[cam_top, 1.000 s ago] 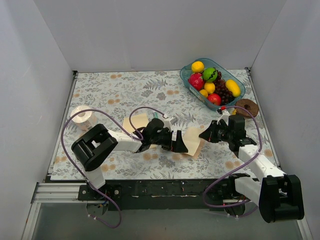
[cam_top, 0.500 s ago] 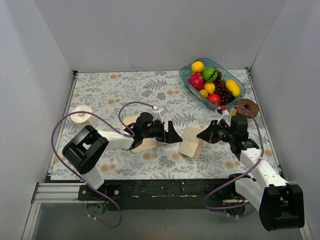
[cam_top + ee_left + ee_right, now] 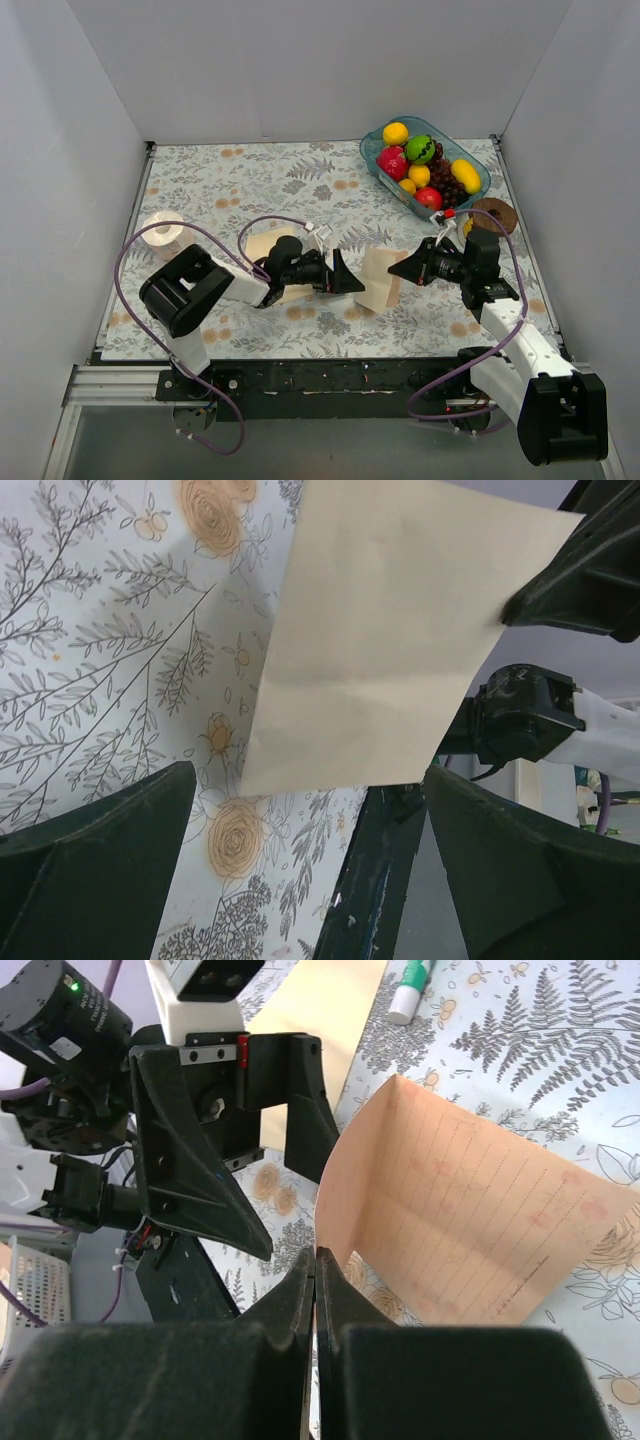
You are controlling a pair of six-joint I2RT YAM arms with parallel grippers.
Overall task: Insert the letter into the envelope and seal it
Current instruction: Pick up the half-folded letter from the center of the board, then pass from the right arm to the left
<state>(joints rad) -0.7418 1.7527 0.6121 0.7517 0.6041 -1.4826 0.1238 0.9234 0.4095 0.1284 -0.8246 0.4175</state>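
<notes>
The letter (image 3: 378,281), a salmon-peach lined sheet, stands curled on the table between the two arms. My right gripper (image 3: 396,271) is shut on its right edge; the right wrist view shows the jaws closed on that edge (image 3: 316,1256) with the letter (image 3: 470,1230) bowing away. My left gripper (image 3: 345,276) is open and empty just left of the letter, not touching it; the left wrist view shows the letter (image 3: 400,640) ahead of the spread fingers (image 3: 95,850). The cream-yellow envelope (image 3: 262,244) lies flat under the left arm, partly hidden, and shows in the right wrist view (image 3: 320,1005).
A glue stick (image 3: 410,990) lies by the envelope. A white tape roll (image 3: 165,231) sits at the left. A blue basket (image 3: 372,160) of toy fruit and a brown doughnut (image 3: 492,214) are at the back right. White walls enclose the table.
My left gripper has moved only slightly, still open beside the letter. My right gripper has shifted slightly left with the letter, which now stands more upright and narrower.
</notes>
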